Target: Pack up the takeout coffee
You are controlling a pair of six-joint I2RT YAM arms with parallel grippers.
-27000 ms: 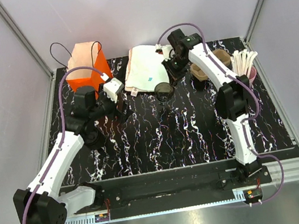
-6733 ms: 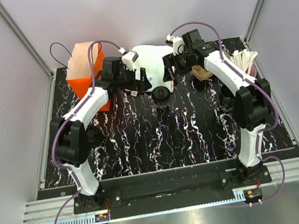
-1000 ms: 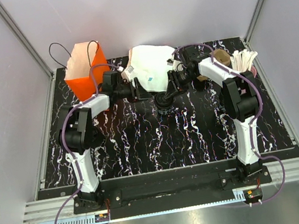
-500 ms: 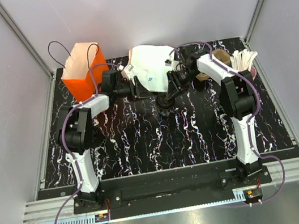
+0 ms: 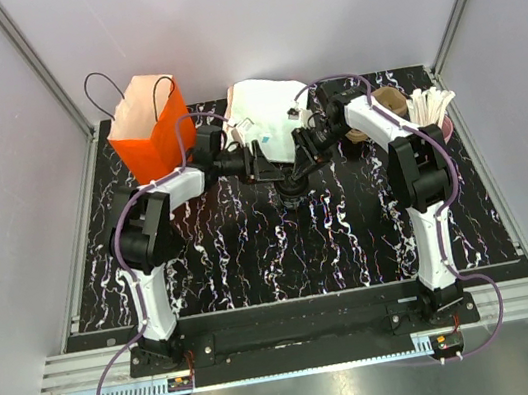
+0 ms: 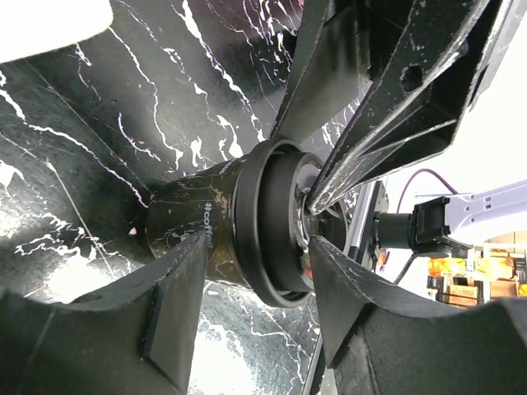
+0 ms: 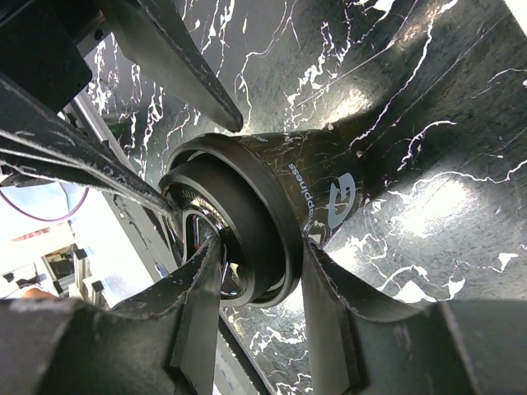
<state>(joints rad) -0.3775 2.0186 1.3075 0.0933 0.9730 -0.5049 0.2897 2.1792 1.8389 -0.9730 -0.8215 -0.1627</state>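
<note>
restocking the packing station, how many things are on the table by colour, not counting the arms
orange: 1, handled paper bag
white: 1, flat paper piece
black: 1, lidded coffee cup
pink: 1, cup of sticks
brown: 1 in view, cardboard cup
total: 5

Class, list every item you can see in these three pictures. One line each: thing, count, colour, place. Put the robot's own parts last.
coffee cup: one, black, lid on, standing mid-table between the grippers
paper bag: one, orange with black handles, far left
white bag: one, white, lying at the far middle
brown cups: count unclear, brown, far right
pink cup: one, pink, far right edge
sticks: many, white, in the pink cup
table: one, black with white veins
left gripper: one, black, at the coffee cup, contact unclear
right gripper: one, black, at the lid end, contact unclear
</note>
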